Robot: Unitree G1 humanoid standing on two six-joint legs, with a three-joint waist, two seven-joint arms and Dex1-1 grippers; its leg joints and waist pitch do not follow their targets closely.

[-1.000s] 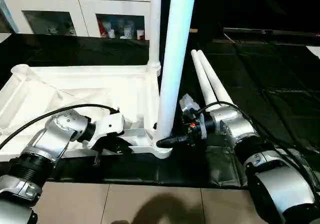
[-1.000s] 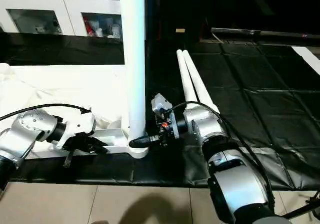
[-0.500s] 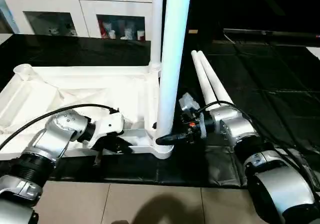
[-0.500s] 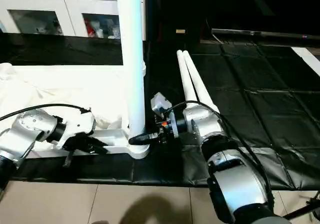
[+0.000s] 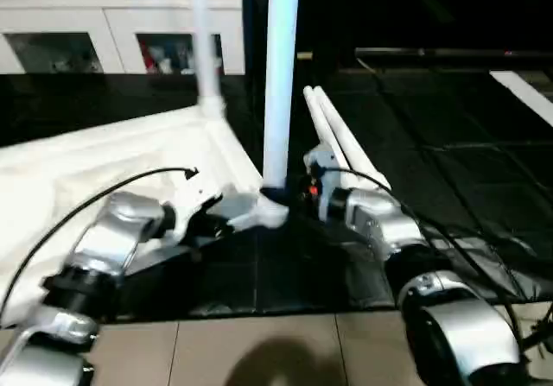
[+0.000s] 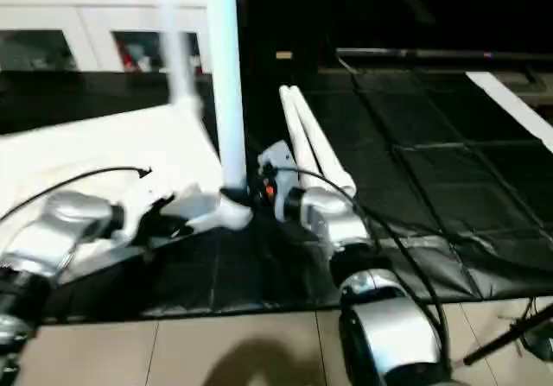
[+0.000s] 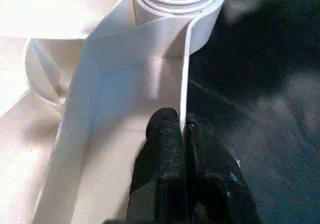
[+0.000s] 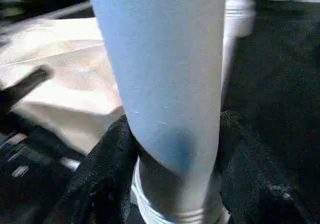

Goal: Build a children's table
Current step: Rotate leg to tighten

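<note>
Right gripper (image 8: 170, 184) of mine is clamped round the upright leg (image 5: 281, 75) at its corner socket (image 5: 259, 211), left gripper (image 7: 182, 134) pinching the tabletop (image 5: 112, 153) rim.

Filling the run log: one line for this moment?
left gripper: shut on tabletop rim | right gripper: shut on upright leg at corner socket | two legs on mat

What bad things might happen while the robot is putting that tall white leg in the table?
1. The right gripper holds the upright leg only near its bottom, so the tall top might lean and jam in the corner socket.
2. The left gripper pinches just the thin rim of the tabletop; it might slip and let the top shift.
3. Two spare legs lie right beside the right arm and might get knocked away.
</note>
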